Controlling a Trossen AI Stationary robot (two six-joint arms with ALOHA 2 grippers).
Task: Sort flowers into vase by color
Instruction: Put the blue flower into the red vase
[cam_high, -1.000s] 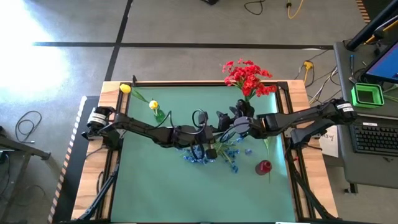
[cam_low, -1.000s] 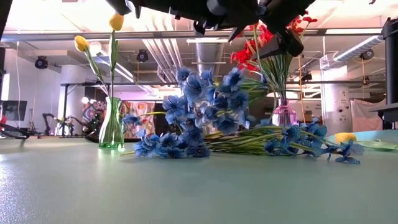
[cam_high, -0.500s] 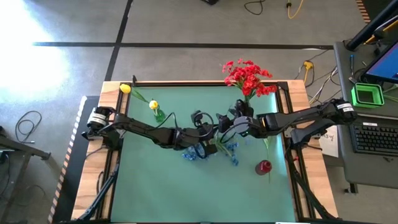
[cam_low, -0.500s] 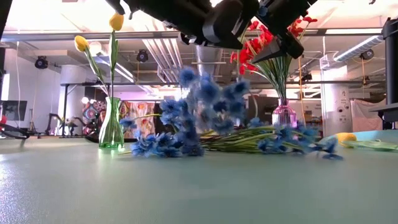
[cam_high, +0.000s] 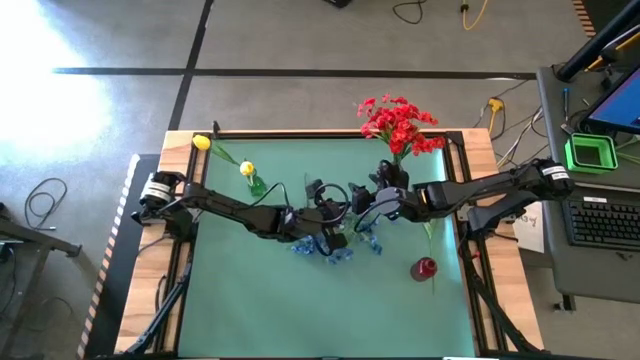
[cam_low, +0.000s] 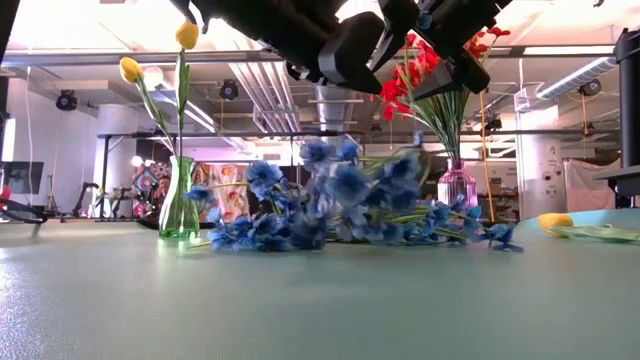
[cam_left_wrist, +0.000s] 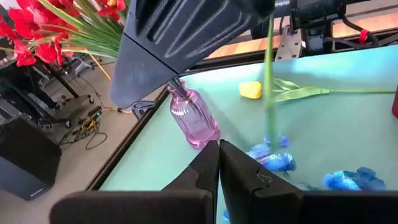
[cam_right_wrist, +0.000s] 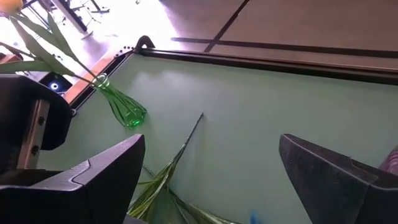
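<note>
Blue flowers lie in a loose heap on the green mat, heads and stems tangled. My left gripper hovers over the heap, shut, tipped a little downward; its fingertips show nothing between them. Just beyond the heap my right gripper hangs open above green stems. Red flowers stand in a pink vase at the far edge. Two yellow tulips stand in a green vase at the far left. One blurred green stem stands upright past my left fingers. My left gripper is shut above the blue flowers, and its wrist view shows no stem between the fingertips. I cannot tell whether it touches a stem or a bloom underneath.
A red vase stands near the mat's right side. A loose yellow tulip lies on the mat beside it, its stem pointing toward the near edge. The two grippers hang close together over the mat's middle; the near half of the mat lies beyond them.
My left gripper has tipped downward and sunk a little over the heap. The blue blooms that stood raised a second ago have dropped and shifted toward the table's right, and the heap has drawn together. My right gripper has stayed where it was, open.
</note>
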